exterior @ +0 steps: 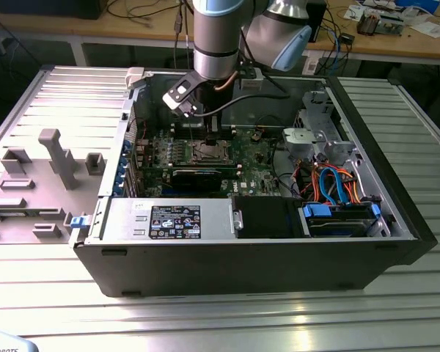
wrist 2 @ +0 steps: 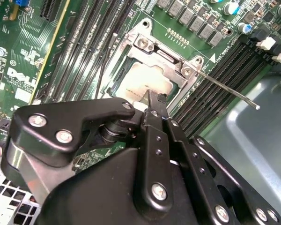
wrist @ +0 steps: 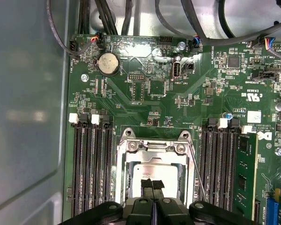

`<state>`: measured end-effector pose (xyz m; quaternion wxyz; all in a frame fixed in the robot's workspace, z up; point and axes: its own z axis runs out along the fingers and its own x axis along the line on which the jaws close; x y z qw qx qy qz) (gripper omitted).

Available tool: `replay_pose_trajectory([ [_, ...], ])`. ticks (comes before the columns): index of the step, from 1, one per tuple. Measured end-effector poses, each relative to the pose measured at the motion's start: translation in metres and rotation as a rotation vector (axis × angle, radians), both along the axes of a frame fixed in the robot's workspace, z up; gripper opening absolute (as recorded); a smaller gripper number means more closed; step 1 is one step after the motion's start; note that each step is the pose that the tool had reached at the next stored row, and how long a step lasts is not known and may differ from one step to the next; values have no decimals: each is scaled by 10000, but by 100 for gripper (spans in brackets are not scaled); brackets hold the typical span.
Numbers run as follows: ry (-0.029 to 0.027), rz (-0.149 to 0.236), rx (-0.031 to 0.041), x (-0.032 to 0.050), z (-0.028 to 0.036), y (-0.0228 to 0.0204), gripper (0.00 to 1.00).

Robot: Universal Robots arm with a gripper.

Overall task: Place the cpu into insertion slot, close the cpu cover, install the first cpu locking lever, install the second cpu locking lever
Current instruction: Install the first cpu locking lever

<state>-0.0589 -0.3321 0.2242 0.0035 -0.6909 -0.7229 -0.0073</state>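
Memory slots point(wrist: 91, 164) ranged beside the gripper point(wrist: 152, 186), its fingers pressed together on nothing, tips directly over the cpu point(wrist: 150, 171) – seated flat, face up, in the insertion slot point(exterior: 207, 152), framed by the lowered cpu cover point(wrist: 152, 146), a thin locking lever point(wrist 2: 225, 89) slanted outward beside it

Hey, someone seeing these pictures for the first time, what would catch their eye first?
The gripper, shut, hangs over the silvery cpu in the insertion slot on the green motherboard. A thin metal lever juts out beside that slot. In the exterior view the arm reaches into an open computer case.
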Motion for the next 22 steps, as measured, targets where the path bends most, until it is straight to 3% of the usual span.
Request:
replay_pose_trajectory([
  [22,0,0,0,0,249,0,11],
])
